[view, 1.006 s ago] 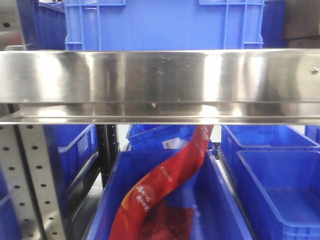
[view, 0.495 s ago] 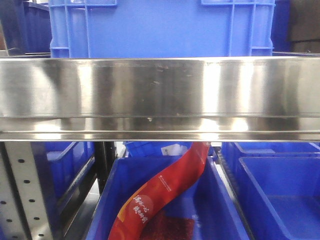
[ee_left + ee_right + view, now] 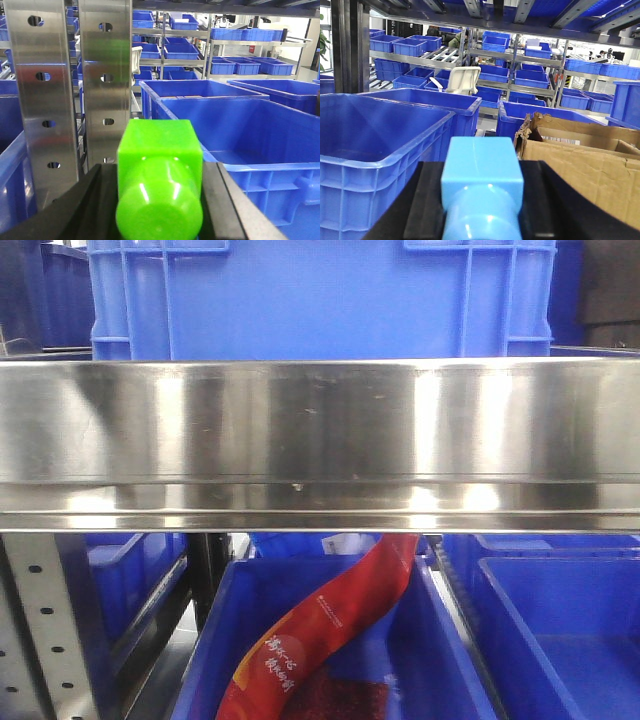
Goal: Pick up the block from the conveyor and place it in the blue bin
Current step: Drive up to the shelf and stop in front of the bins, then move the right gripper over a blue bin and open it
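Note:
My left gripper (image 3: 158,172) is shut on a bright green block (image 3: 160,150) with a square head and a round stem, held between black fingers (image 3: 97,200). A large open blue bin (image 3: 260,165) stands just ahead to its right. My right gripper (image 3: 483,172) is shut on a light blue block (image 3: 482,160) of the same shape. An open blue bin (image 3: 350,165) stands ahead to its left. The conveyor is out of view. Neither gripper shows in the front view.
A stainless steel shelf beam (image 3: 320,445) fills the front view, with a blue crate (image 3: 320,295) on it and blue bins (image 3: 460,660) below holding a red packet (image 3: 330,630). Perforated steel uprights (image 3: 70,90) stand near the left gripper. A torn cardboard box (image 3: 580,160) lies right of the right gripper.
In the front view the steel beam has grown larger and dropped lower in the frame, and the rack has drawn closer. The crate on top has grown slightly larger.

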